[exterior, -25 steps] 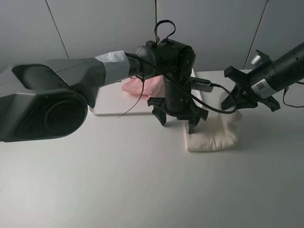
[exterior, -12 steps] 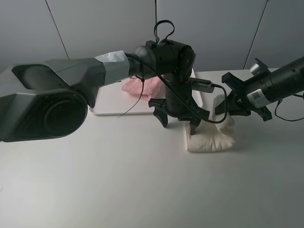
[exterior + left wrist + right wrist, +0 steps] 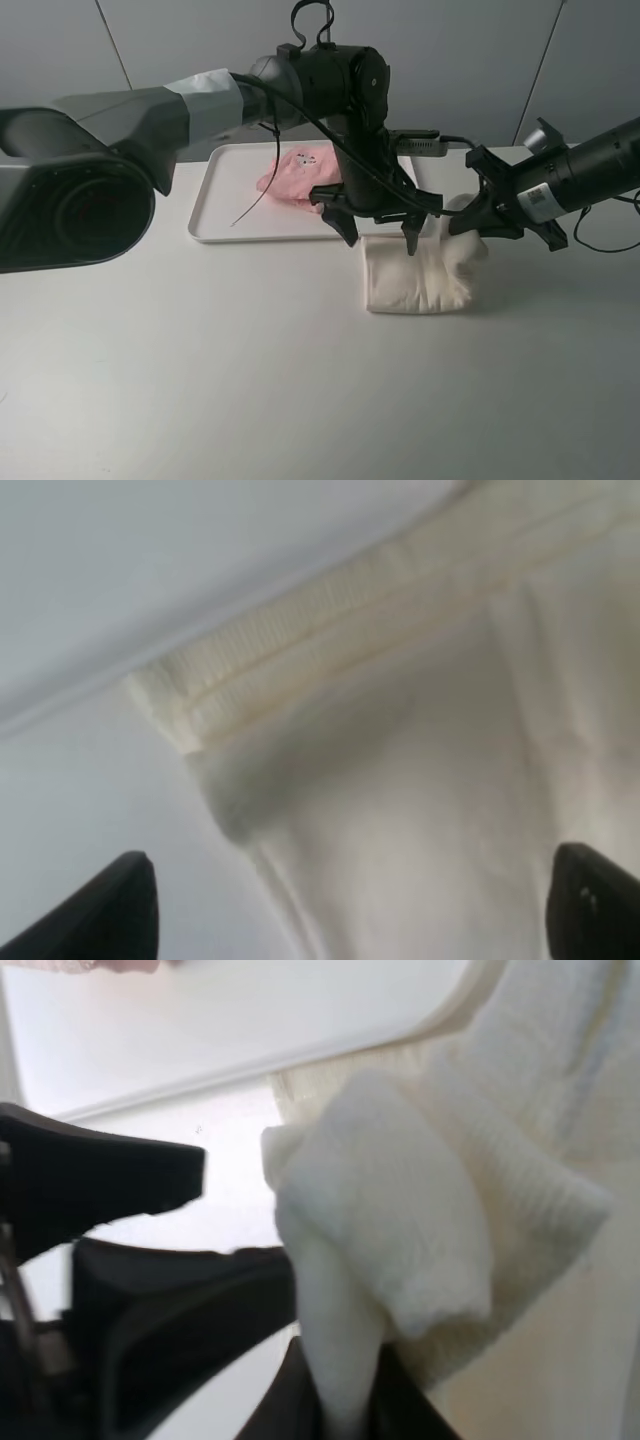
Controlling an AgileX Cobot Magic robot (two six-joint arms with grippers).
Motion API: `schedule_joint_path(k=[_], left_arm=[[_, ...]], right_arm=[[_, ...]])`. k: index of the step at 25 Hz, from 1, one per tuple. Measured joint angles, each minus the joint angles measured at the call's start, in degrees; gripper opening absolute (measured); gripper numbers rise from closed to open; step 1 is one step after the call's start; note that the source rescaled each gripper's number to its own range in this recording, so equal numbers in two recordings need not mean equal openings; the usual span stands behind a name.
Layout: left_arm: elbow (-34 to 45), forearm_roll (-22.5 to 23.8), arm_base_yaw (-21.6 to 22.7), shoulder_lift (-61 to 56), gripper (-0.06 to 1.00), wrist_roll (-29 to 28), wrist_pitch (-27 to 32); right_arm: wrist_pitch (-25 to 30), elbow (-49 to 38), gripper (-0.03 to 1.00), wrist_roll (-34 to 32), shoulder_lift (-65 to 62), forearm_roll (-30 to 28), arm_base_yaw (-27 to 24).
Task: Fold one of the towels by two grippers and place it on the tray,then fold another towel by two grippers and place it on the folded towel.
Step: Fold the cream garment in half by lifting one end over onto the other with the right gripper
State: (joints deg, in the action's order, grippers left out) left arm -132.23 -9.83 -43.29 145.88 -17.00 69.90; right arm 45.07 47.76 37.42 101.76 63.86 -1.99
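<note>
The cream-white towel (image 3: 415, 280) lies bunched on the table just in front of the white tray (image 3: 225, 195). My right gripper (image 3: 468, 217) is shut on the towel's right end and holds it raised; the right wrist view shows the fold of cloth (image 3: 400, 1220) pinched in the right gripper (image 3: 340, 1405). Over the towel's back left part hangs my left gripper (image 3: 377, 228), open and holding nothing. In the left wrist view, the left gripper (image 3: 350, 920) straddles the towel's hemmed edge (image 3: 330, 620). The pale pink towel (image 3: 295, 172) lies crumpled on the tray.
The left arm (image 3: 150, 110) reaches across from the left, over the tray's back part. The right arm (image 3: 590, 165) comes in from the right edge. Bare table surface (image 3: 250, 380) spreads in front of the towel.
The right gripper has shifted slightly left, the left one back toward the tray. The cream-white towel has been drawn left with the right gripper, its right end still pinched and raised.
</note>
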Motion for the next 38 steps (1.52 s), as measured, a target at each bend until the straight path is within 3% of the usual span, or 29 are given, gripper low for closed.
schedule_joint_path(k=[15, 17, 21, 23, 29, 38], left_arm=[[-4.74, -7.26, 6.84, -7.23, 1.00, 3.83, -0.09], [-4.74, -7.81, 6.97, -7.32, 1.00, 4.40, -0.09], [-4.74, -8.30, 6.97, -7.32, 1.00, 4.83, -0.09], [-4.74, -8.42, 7.11, -7.32, 1.00, 4.97, -0.09], [-4.74, -9.24, 7.17, -7.32, 1.00, 5.39, -0.09], [-4.74, -9.70, 7.17, -7.32, 1.00, 6.33, -0.09]], right_arm=[[-0.64, 0.00, 0.02, 1.41, 0.00, 3.23, 0.13], [-1.02, 0.00, 0.09, 2.04, 0.00, 4.70, 0.13], [-0.31, 0.00, 0.35, 4.29, 0.00, 7.79, 0.25], [0.46, 0.00, 0.41, 4.64, 0.00, 8.71, 1.07], [-1.25, 0.00, 0.42, 5.17, 0.00, 10.75, 6.55], [-1.56, 0.00, 0.42, 6.10, 0.00, 15.03, 6.98]])
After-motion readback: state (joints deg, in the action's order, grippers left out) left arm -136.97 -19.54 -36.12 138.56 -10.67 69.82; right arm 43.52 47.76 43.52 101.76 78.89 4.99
